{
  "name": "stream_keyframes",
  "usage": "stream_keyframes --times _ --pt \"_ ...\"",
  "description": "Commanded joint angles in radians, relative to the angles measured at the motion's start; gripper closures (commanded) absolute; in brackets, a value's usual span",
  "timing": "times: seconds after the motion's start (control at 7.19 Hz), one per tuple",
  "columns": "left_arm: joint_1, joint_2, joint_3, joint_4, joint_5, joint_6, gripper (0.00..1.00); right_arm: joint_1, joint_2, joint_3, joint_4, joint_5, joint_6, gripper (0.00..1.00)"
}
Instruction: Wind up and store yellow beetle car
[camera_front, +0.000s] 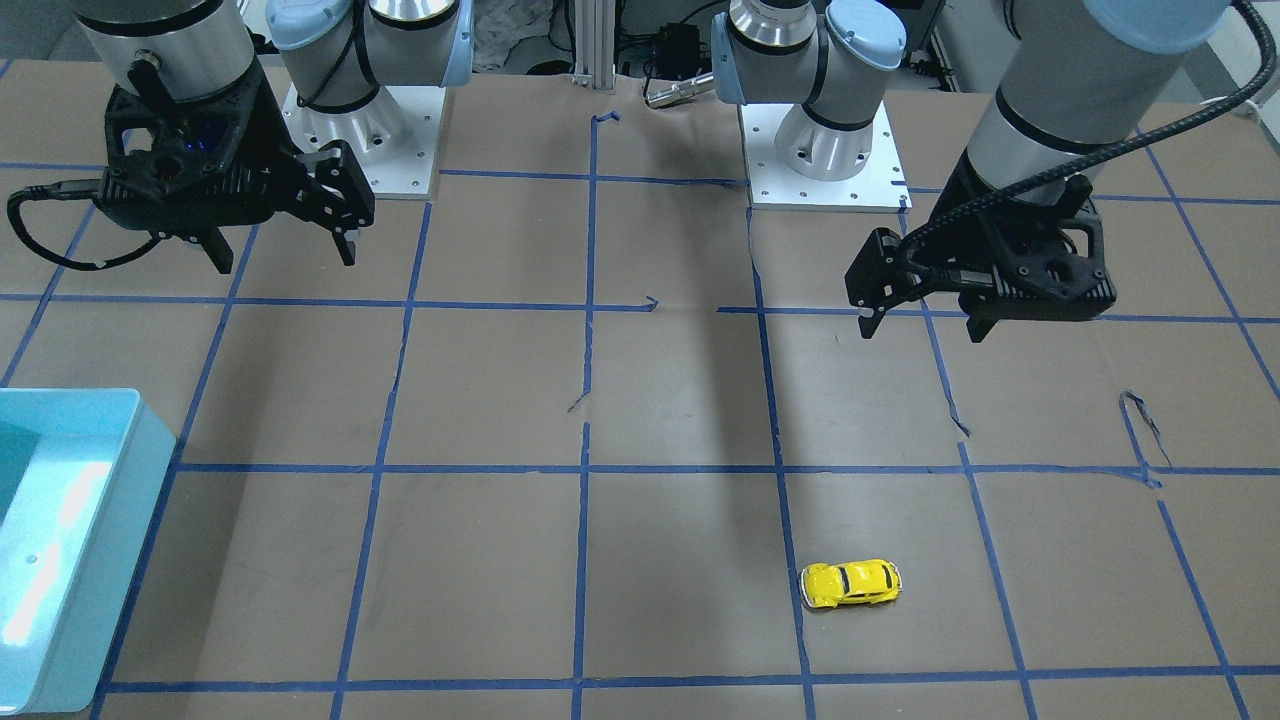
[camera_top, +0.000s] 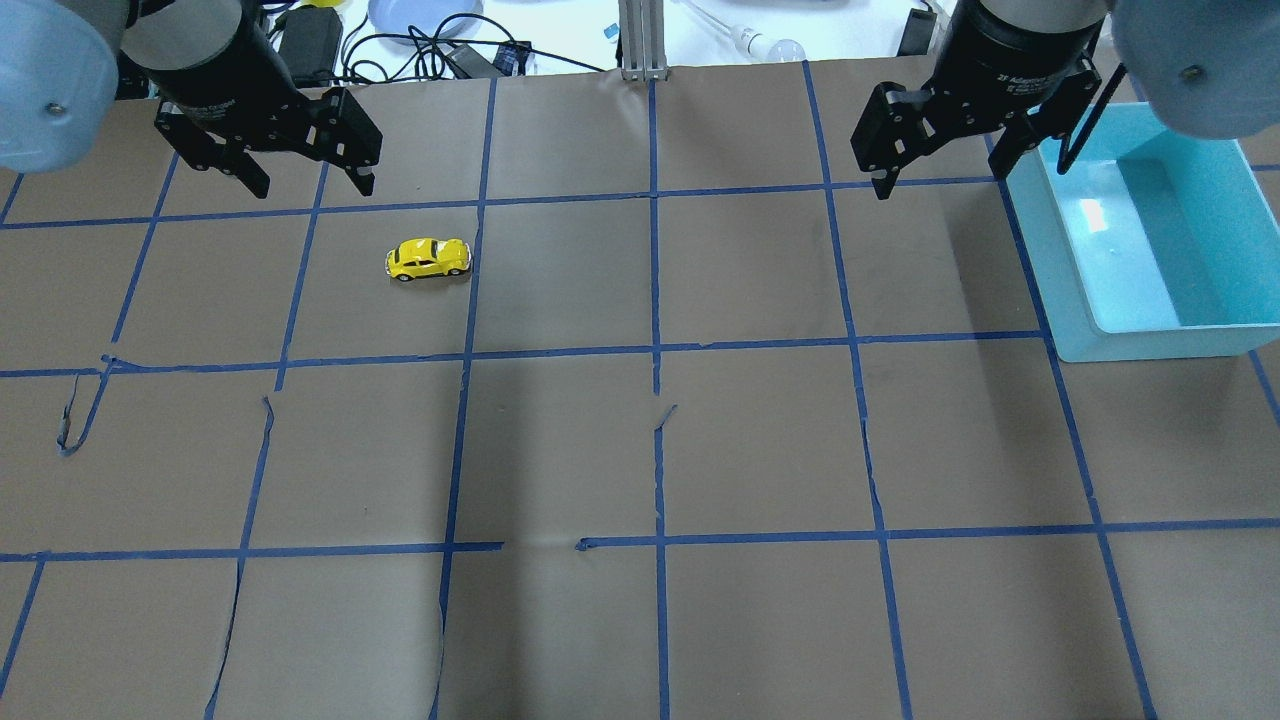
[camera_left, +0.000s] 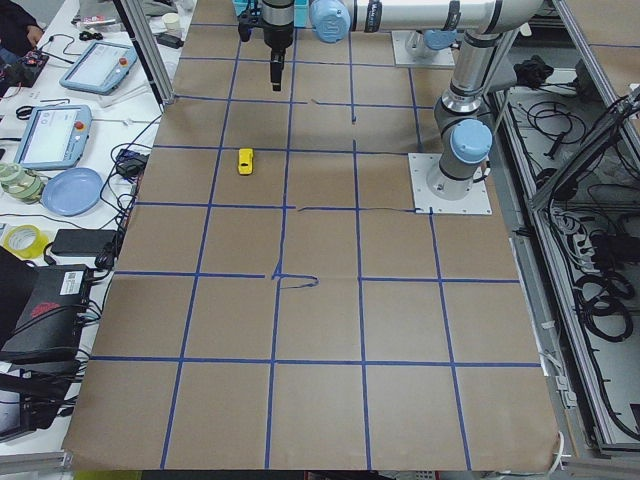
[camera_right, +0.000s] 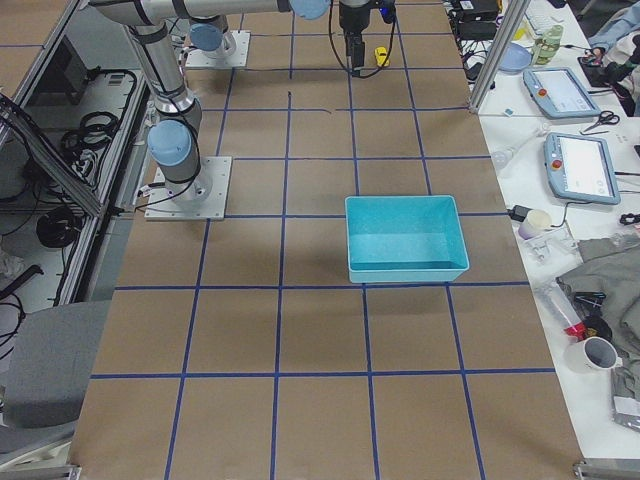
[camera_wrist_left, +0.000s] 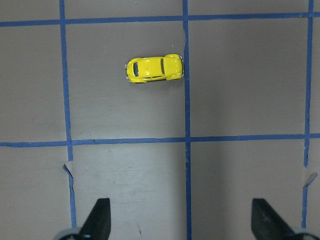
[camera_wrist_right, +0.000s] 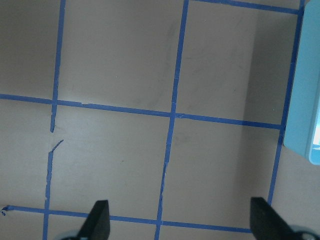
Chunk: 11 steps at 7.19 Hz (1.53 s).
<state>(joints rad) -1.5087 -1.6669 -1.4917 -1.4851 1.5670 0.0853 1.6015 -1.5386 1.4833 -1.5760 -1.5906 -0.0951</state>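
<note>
The yellow beetle car (camera_top: 428, 259) stands on its wheels on the brown paper table, side-on, in a taped grid square on my left side. It also shows in the front view (camera_front: 851, 584), the left wrist view (camera_wrist_left: 154, 68) and the left side view (camera_left: 245, 161). My left gripper (camera_top: 315, 190) is open and empty. It hangs above the table, apart from the car, which lies ahead of its fingertips (camera_wrist_left: 97, 216). My right gripper (camera_top: 940, 180) is open and empty, and hovers beside the cyan bin (camera_top: 1045, 250).
The cyan bin (camera_front: 110, 560) is open-topped and looks empty; it sits on my right side, and its corner shows in the right wrist view (camera_wrist_right: 306, 100). Blue tape lines grid the paper, with some torn strips. Clutter lies beyond the far table edge.
</note>
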Motion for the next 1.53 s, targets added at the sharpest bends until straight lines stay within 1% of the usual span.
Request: stream_keyframes --times 0.0,0.14,0.28,0.56,0.7,0.83,0.97,1.11,1.25,1.39 --pt "0.002 -0.014 -0.002 0.003 -0.01 0.01 0.0 0.0 0.0 0.0 -0.001 -0.002 0.0 0.0" --pt "0.011 -0.013 -0.001 0.055 -0.01 0.005 0.0 0.0 0.0 0.0 -0.001 -0.003 0.0 0.0" --pt "0.016 -0.016 -0.002 0.081 -0.001 -0.066 0.0 0.0 0.0 0.0 -0.001 -0.003 0.0 0.0" --pt "0.018 -0.049 -0.004 0.104 0.004 -0.409 0.0 0.0 0.0 0.0 -0.001 -0.006 0.0 0.0" --pt "0.018 -0.075 -0.004 0.155 0.004 -0.527 0.0 0.002 0.0 0.0 -0.002 -0.005 0.0 0.0" --pt "0.019 -0.109 -0.005 0.189 0.014 -0.708 0.0 0.002 0.0 0.0 -0.001 -0.006 0.0 0.0" --pt "0.019 -0.146 -0.019 0.19 0.022 -0.918 0.0 0.002 0.0 0.0 -0.002 -0.006 0.0 0.0" --pt "0.019 -0.189 -0.044 0.245 0.018 -1.04 0.0 0.002 0.0 0.0 -0.001 -0.008 0.0 0.0" --pt "0.019 -0.236 -0.073 0.338 0.011 -1.167 0.0 0.002 0.0 0.0 -0.002 -0.008 0.0 0.0" --pt "0.019 -0.284 -0.077 0.365 0.011 -1.322 0.0 0.002 0.0 0.0 -0.002 -0.006 0.0 0.0"
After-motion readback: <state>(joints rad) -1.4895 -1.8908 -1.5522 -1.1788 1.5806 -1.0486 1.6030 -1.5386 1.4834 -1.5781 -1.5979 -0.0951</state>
